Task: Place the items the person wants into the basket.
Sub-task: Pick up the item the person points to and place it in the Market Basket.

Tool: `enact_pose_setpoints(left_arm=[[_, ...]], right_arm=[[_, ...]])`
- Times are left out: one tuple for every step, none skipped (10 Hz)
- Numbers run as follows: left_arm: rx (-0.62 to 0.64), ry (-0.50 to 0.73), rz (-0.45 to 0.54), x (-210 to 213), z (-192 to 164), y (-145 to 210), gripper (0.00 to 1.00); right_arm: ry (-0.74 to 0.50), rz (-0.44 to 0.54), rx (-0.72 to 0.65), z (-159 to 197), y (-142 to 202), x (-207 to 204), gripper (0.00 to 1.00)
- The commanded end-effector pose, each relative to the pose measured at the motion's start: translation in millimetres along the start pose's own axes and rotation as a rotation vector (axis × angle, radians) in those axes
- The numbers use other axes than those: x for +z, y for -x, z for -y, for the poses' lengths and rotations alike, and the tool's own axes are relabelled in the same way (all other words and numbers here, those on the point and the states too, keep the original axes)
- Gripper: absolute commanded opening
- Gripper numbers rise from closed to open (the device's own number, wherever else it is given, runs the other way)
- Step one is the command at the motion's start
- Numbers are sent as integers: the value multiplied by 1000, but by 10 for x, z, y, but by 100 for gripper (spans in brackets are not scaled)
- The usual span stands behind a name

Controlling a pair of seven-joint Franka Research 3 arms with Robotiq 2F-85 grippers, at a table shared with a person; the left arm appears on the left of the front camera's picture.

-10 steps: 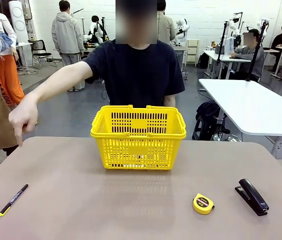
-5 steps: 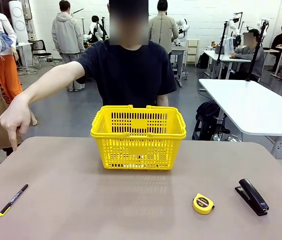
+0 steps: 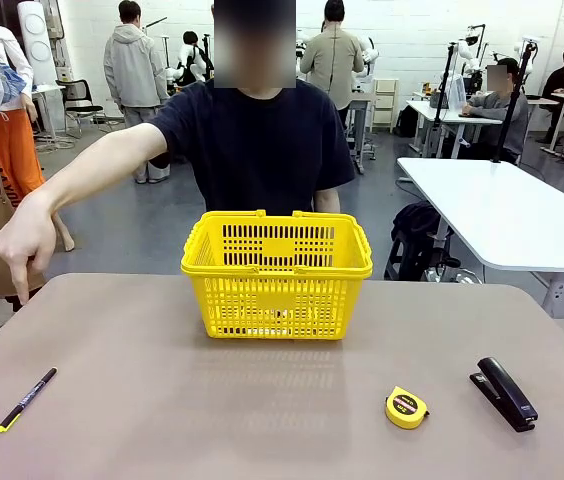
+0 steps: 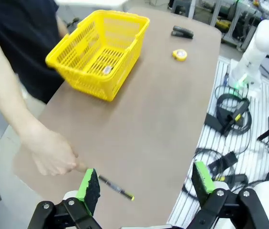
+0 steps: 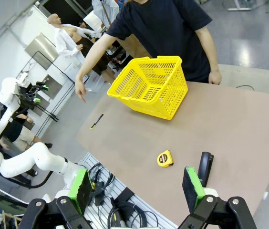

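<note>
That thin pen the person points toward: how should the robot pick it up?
Probably mid-barrel, from straight above, fingers closing across its narrow width. The pen lies flat on the table, long and slender, with bare tabletop either side for the fingers.

basket point(image 3: 276, 275) bright yellow, slotted lattice | pen point(image 3: 27, 399) black, one yellow end | tape measure point(image 3: 406, 408) yellow, dark centre | stapler point(image 3: 505, 393) black | counter point(image 3: 212, 420) plain tan | person's T-shirt point(image 3: 252, 150) dark navy | left jaws black, pads point(image 4: 87, 185) green
</note>
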State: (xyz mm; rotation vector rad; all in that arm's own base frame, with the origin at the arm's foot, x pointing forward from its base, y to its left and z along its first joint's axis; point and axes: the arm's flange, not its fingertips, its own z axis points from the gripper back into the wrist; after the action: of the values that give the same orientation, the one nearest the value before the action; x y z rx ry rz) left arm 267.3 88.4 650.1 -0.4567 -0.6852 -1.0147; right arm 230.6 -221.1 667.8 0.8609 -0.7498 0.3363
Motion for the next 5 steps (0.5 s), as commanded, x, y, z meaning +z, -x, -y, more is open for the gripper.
enact_pose_setpoints(left_arm=[[33,-146,-283,-274,169,-124,100],[32,-162,-396,-435,247,-131,100],[36,-176,-491,-581,257,-165,100],[59,-224,-536,-751,285,-141,100],[92,-282,-590,-965,303,-84,100]], right_arm=[[-23,20,16,-10,-21,0,100],[-23,20,16,-10,-21,0,100],[-23,20,16,-10,-21,0,100],[-23,20,16,-10,-21,0,100],[-23,20,16,-10,-21,0,100]])
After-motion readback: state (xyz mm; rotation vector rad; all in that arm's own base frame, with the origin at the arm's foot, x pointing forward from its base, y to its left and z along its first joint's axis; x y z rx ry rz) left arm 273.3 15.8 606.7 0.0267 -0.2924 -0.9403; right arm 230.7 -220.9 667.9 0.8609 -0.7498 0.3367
